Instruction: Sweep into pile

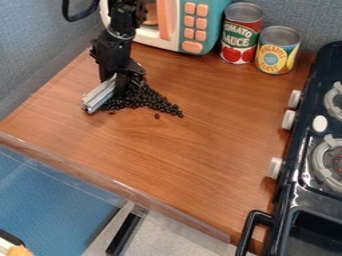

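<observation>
Black beans [142,98]: heaped loosely in front of toy microwave [214,30].
Gripper [120,82]: also in front of toy microwave, clamped on silver bar [100,94].

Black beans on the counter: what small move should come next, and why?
I'd probably bring the silver bar around to the picture's right and nudge inward: the black beans trail off that way from the heap, one bean sits apart in front, and the bar is at the heap's left.
</observation>
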Motion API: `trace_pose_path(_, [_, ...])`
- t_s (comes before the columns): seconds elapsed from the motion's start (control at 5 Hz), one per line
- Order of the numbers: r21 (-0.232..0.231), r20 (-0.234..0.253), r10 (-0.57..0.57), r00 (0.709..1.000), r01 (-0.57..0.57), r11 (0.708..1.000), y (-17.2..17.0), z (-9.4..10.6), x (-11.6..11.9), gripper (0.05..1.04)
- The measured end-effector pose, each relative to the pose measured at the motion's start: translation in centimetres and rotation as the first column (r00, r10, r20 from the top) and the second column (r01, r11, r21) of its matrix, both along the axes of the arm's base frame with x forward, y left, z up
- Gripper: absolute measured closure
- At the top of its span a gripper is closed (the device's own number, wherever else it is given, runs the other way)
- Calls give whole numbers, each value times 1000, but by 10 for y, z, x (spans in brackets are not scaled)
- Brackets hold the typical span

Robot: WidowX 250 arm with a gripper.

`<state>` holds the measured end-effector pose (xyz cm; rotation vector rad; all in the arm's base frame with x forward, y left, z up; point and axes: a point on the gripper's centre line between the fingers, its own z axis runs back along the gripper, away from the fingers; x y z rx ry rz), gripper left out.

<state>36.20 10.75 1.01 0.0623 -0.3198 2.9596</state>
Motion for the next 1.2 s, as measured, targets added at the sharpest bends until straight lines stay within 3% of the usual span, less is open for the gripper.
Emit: trace_pose_path(1.2, [-46, 53, -110, 992, 113, 993, -82, 0, 7, 704])
